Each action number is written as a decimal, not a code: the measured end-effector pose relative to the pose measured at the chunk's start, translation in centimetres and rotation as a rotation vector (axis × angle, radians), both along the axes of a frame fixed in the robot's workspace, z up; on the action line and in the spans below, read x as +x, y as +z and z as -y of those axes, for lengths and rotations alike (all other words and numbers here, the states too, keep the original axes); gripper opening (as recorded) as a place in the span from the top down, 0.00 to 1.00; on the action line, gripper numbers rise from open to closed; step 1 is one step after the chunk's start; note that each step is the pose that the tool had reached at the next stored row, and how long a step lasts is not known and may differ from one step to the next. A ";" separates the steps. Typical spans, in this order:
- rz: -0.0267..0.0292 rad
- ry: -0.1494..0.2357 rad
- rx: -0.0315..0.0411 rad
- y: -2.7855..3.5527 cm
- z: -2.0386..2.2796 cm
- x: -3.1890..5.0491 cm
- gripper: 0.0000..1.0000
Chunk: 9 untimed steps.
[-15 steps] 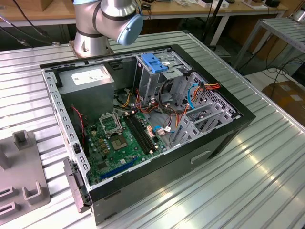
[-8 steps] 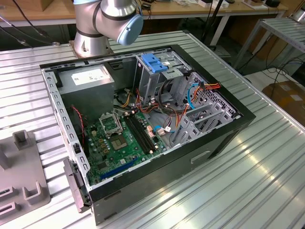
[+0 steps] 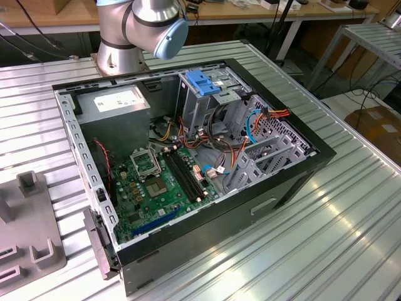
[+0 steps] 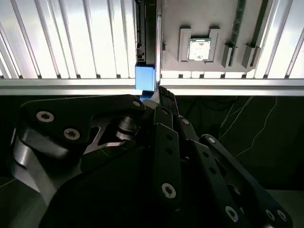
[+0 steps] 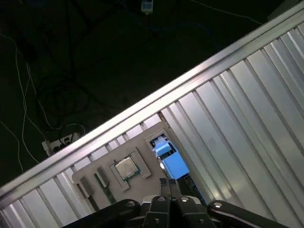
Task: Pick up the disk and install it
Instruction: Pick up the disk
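In both wrist views the disk stands on edge in a slot of a grey holder tray [image 4: 209, 19], seen edge-on as a thin dark slab [image 4: 151, 33] with its light-blue bracket [image 4: 145, 78] toward me. The first wrist view shows the same blue bracket [image 5: 171, 160] at the tray's side. My gripper [image 4: 164, 97] hangs above that blue end, its black fingers [image 5: 168, 184] pressed together with nothing between them and a small gap to the disk. In the exterior view the open computer case [image 3: 188, 157] lies on the table, with a silver drive cage and blue tab [image 3: 203, 81].
The tray also holds a processor chip [image 4: 199, 49] [image 5: 126, 167] and memory sticks [image 4: 228, 52]. The ribbed metal table [image 3: 326, 232] ends at an edge [image 4: 71, 85] near the tray, with dark floor and cables beyond. The arm's base [image 3: 125, 37] stands behind the case.
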<state>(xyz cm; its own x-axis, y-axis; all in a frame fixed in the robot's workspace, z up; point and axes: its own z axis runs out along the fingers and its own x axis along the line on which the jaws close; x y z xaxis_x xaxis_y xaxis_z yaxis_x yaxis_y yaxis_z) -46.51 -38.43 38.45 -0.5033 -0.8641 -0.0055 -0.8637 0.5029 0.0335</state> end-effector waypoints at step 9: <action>0.0001 0.234 0.0000 -0.04 0.00 0.00 0.90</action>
<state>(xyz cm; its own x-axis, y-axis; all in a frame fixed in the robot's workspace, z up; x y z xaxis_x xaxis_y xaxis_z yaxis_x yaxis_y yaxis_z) -46.51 -38.43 38.40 -0.2895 -0.9572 -0.0056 -0.9567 0.2892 0.0334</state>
